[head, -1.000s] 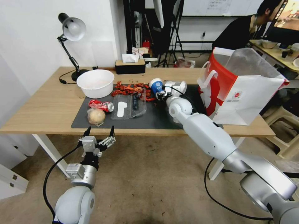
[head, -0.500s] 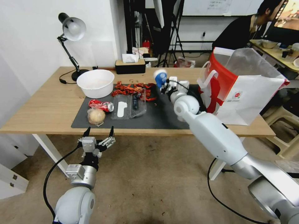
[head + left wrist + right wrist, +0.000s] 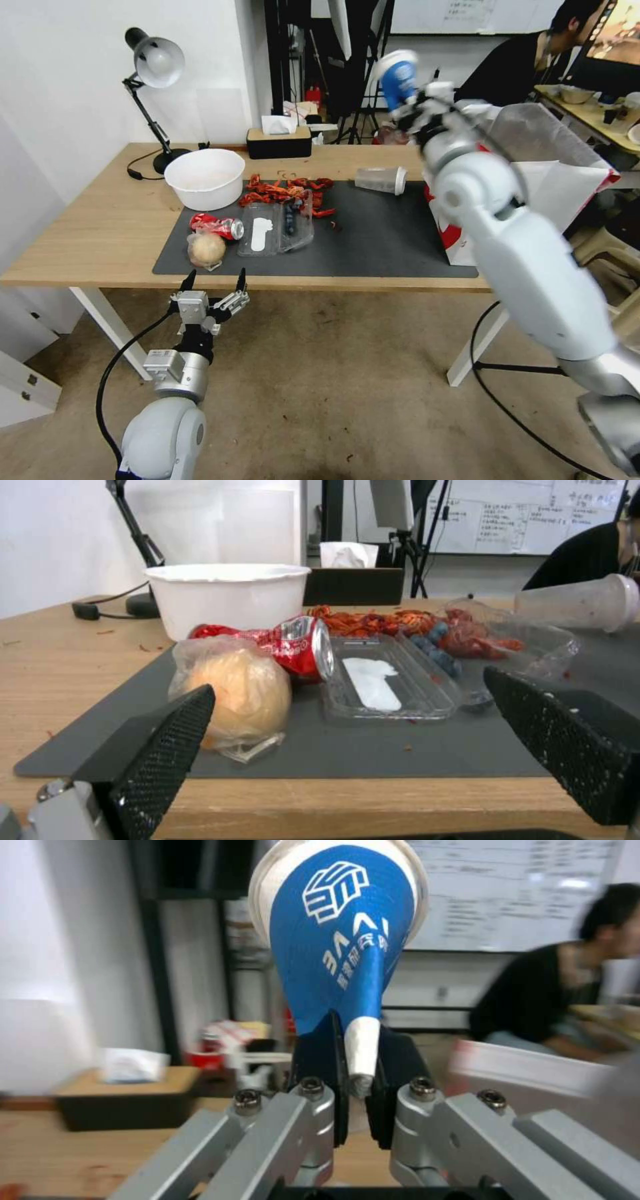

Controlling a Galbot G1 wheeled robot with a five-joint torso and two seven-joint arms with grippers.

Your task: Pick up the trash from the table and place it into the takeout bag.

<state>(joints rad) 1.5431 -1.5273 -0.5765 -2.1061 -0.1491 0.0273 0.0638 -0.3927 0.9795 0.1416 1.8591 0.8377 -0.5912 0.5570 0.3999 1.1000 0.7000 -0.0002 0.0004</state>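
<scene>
My right arm is raised high and stretched forward, the wrist tilted up. The right gripper (image 3: 410, 107) is pinched tight on the blue paper cup (image 3: 398, 77), which is squashed flat between the two black fingers (image 3: 320, 1075). My left arm is low, in front of the table edge, the forearm pointing up. The left gripper (image 3: 213, 283) has its fingers spread wide apart and holds nothing.

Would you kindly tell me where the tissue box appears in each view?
Head view: tissue box on the table's far edge, behind the white bowl.
Left wrist view: tissue box beyond that bowl.
Right wrist view: tissue box beyond the blue paper cup.
Shared landmark: the table.
</scene>
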